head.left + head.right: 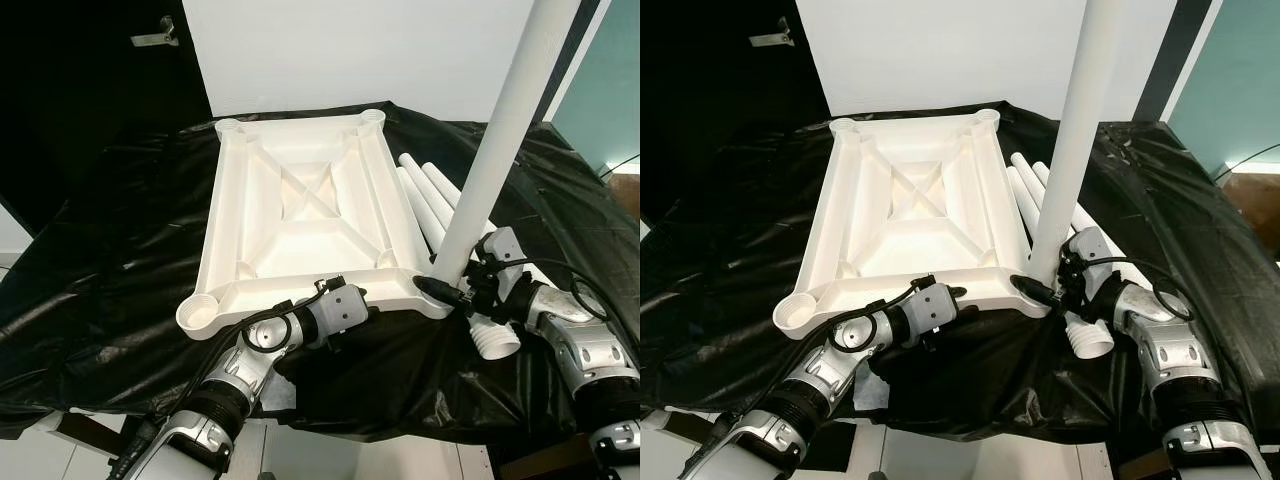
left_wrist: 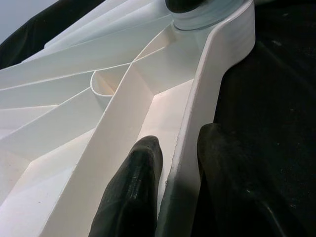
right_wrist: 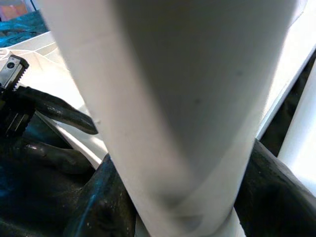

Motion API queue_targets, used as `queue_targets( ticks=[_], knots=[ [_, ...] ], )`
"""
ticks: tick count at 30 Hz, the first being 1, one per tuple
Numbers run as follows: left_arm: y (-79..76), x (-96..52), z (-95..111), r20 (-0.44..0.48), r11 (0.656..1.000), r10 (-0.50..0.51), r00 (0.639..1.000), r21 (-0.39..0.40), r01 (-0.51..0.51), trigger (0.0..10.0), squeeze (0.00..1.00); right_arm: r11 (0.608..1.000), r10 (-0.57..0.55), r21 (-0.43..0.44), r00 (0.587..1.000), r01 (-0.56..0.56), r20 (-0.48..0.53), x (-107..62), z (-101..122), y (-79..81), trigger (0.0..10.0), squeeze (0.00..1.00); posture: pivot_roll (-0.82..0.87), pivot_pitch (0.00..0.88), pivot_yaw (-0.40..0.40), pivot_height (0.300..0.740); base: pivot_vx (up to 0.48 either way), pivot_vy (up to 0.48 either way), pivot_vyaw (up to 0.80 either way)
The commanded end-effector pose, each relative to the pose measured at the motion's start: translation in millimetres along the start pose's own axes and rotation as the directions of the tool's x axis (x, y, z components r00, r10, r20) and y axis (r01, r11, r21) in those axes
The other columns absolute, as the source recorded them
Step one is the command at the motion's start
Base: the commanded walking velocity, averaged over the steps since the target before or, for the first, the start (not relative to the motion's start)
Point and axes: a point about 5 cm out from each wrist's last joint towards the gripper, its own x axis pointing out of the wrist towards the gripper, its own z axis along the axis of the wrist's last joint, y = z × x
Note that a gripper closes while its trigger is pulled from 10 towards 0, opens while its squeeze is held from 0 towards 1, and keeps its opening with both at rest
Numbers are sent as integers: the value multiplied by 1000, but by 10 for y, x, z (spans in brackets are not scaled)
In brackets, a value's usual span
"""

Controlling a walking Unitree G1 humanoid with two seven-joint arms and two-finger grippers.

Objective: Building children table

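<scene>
A white plastic tabletop [image 1: 300, 200] lies upside down on a surface under black sheeting [image 1: 110, 260], its ribbed underside up. My left gripper [image 1: 335, 295] is shut on the tabletop's near rim [image 2: 185, 143], one finger [image 2: 136, 187] inside the rim and one outside. A white tube leg [image 1: 495, 140] stands upright in the near right corner socket [image 1: 435, 290]. My right gripper [image 1: 455, 290] is shut around the foot of that leg [image 3: 168, 108]. Three more white legs [image 1: 425, 195] lie on the sheeting to the right of the tabletop.
One loose leg's ribbed end [image 1: 495, 340] lies beside my right wrist. The near left corner socket [image 1: 197, 312] stands empty, as do the two far sockets [image 1: 232, 127]. A white wall panel [image 1: 350, 50] rises behind, with dark surroundings to the left.
</scene>
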Motion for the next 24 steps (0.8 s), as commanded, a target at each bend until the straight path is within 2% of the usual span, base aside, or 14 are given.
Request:
queue_targets(
  ticks=[1, 3, 5, 6, 7, 8, 10, 12, 13, 14, 15, 16, 19, 24],
  knots=[
    [-245, -90, -367, -166, 995, -59, 984, -92, 44, 10000, 0, 999, 46, 25, 999, -46, -16, 34, -75, 89, 0, 0, -11, 29, -13, 740, 0, 0, 0],
    [-249, -83, -365, -165, 995, -63, 984, -90, 48, 10000, 0, 996, 0, 87, 1000, -1, 11, 31, -116, 118, 0, 0, -14, 27, -13, 740, 0, 0, 0],
    [-244, -72, -360, -165, 995, -65, 984, -87, 51, 10000, 0, 959, -245, 162, 968, 233, 58, 10, -244, 178, 0, 0, -12, 26, -19, 740, 0, 0, 0],
    [-244, -72, -360, -165, 995, -65, 984, -87, 51, 10000, 0, 959, -245, 162, 968, 233, 58, 10, -244, 178, 0, 0, -12, 26, -19, 740, 0, 0, 0],
    [-241, -72, -360, -165, 995, -65, 984, -87, 51, 10000, 0, 916, -377, 178, 923, 359, 75, -18, -284, 198, 0, 0, -14, 27, -21, 740, 0, 0, 0],
    [-241, -72, -360, -165, 995, -65, 984, -87, 51, 10000, 0, 916, -377, 178, 923, 359, 75, -18, -284, 198, 0, 0, -14, 27, -21, 740, 0, 0, 0],
    [-262, -69, -369, -167, 994, -68, 984, -93, 52, 10000, 0, 783, -597, 263, 800, 563, 63, 3, -362, 394, 0, 0, -12, 34, -14, 740, 0, 0, 0],
    [-262, -69, -369, -167, 994, -68, 984, -93, 52, 10000, 0, 783, -597, 263, 800, 563, 63, 3, -362, 394, 0, 0, -12, 34, -14, 740, 0, 0, 0],
    [-285, -67, -368, -164, 994, -73, 984, -96, 58, 10000, 0, 732, -651, 310, 757, 606, 55, 57, -354, 529, 0, 0, -14, 36, -10, 740, 0, 0, 0],
    [-285, -67, -368, -164, 994, -73, 984, -96, 58, 10000, 0, 732, -651, 310, 757, 606, 55, 57, -354, 529, 0, 0, -14, 36, -10, 740, 0, 0, 0],
    [-296, -68, -367, -163, 993, -78, 984, -97, 63, 10000, 0, 684, -700, 340, 712, 646, 54, 114, -303, 625, 0, 0, -18, 37, -4, 740, 0, 0, 0],
    [-296, -68, -367, -163, 993, -78, 984, -97, 63, 10000, 0, 684, -700, 340, 712, 646, 54, 114, -303, 625, 0, 0, -18, 37, -4, 740, 0, 0, 0],
    [-292, -72, -364, -162, 993, -86, 983, -91, 72, 10000, 0, 611, -773, 339, 631, 715, 62, 173, -200, 674, 0, 0, -20, 37, 1, 740, 0, 0, 0],
    [-278, -67, -358, -161, 993, -86, 983, -88, 72, 10000, 0, 585, -794, 347, 605, 733, 61, 176, -189, 666, 0, 0, -18, 36, 3, 740, 0, 0, 0]
  ],
)
